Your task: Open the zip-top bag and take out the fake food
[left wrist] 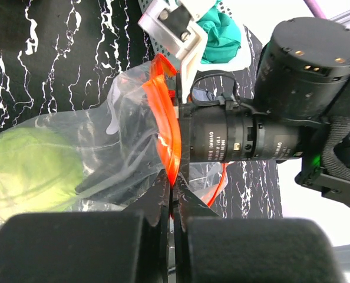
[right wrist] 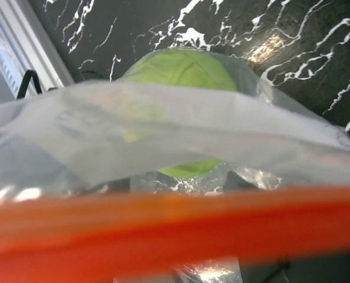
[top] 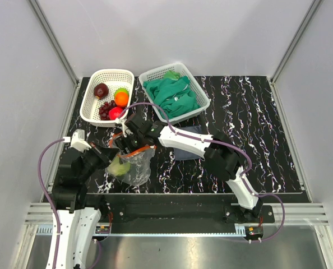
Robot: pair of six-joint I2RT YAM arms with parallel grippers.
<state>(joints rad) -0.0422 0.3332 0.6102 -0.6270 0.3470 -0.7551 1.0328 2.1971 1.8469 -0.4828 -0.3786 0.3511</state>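
Bag (top: 135,167) sits front-left on the counter (top: 256,129), with the cabbage (top: 120,167) inside. Left jaws are pinched on its orange zip strip (left wrist: 166,130). Right jaws: open, and the blurred strip fills the lower part of your right wrist view. Right arm (top: 180,138) crowds the bag mouth from 1 o'clock. Fruit basket (top: 93,109) and cloth basket (top: 195,84) are at 12 o'clock of the bag. Dark cloth (top: 183,152) is at 3, partly under the right arm. The counter's near edge is close at 6 and its left edge near at 9. Most of the counter's width lies at 3 o'clock, past the cloth.
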